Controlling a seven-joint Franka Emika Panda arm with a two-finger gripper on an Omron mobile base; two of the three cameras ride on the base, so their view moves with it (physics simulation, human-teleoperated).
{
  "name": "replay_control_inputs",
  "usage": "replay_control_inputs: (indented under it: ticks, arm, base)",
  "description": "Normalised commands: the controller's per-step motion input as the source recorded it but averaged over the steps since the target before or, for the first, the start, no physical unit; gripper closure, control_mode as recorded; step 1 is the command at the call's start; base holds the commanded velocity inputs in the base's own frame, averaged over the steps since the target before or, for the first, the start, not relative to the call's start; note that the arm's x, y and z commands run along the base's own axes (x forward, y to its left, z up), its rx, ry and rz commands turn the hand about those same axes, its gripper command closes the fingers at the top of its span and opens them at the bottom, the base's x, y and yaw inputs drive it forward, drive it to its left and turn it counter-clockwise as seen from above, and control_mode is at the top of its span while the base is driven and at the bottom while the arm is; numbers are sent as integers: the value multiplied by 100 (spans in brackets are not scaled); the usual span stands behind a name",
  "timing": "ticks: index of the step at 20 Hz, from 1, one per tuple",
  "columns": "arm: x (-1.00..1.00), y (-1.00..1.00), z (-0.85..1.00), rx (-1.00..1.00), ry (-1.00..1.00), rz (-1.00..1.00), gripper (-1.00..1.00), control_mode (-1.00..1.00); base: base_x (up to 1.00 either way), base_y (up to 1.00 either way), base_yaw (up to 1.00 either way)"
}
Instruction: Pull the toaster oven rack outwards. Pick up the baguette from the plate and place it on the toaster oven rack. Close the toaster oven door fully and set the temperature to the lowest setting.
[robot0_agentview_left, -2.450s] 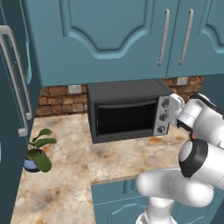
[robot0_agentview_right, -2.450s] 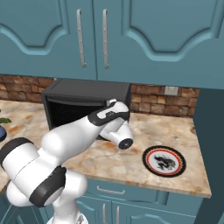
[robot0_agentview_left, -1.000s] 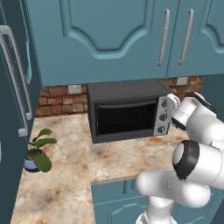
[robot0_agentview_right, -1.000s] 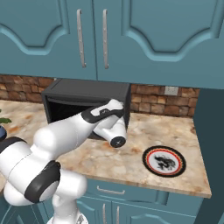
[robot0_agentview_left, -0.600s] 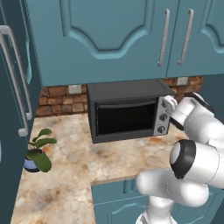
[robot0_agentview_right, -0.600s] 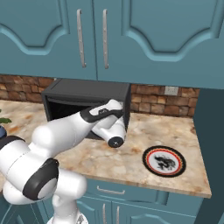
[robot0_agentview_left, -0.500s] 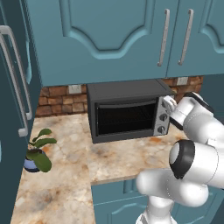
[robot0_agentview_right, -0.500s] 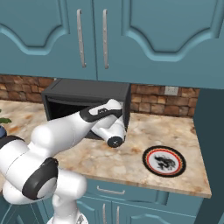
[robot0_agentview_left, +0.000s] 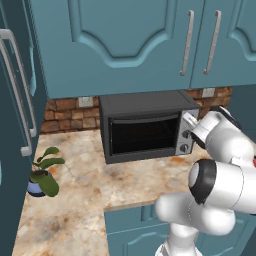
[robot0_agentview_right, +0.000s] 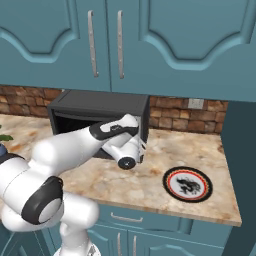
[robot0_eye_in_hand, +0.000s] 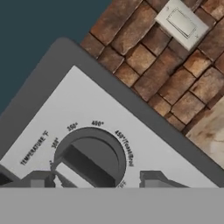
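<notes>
With the toaster oven door (robot0_agentview_left: 144, 136) shut, the gripper (robot0_eye_in_hand: 92, 181) faces the temperature knob (robot0_eye_in_hand: 89, 157) head-on, its parted fingers (robot0_eye_in_hand: 37, 179) straddling the knob, whose grip bar runs slantwise between them, nothing gripped.

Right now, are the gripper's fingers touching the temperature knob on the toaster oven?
Cannot tell. In the hand view the fingertips flank the temperature knob closely, but the picture's bottom edge cuts off any contact or gap.

Toaster oven door (robot0_agentview_left: 143, 135) shut; plate (robot0_agentview_right: 188, 184) bare.
</notes>
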Motion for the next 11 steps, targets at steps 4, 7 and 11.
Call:
replay_control_inputs:
  ticks: [4,7,11]
  arm:
    - [23,-63,12,-49,-32,14,100,-100]
    - [20,-68,19,-50,-32,17,100,-100]
    - [13,-64,27,-54,-35,18,100,-100]
  base:
    - [0,0,0]
    - [0,0,0]
    - [0,0,0]
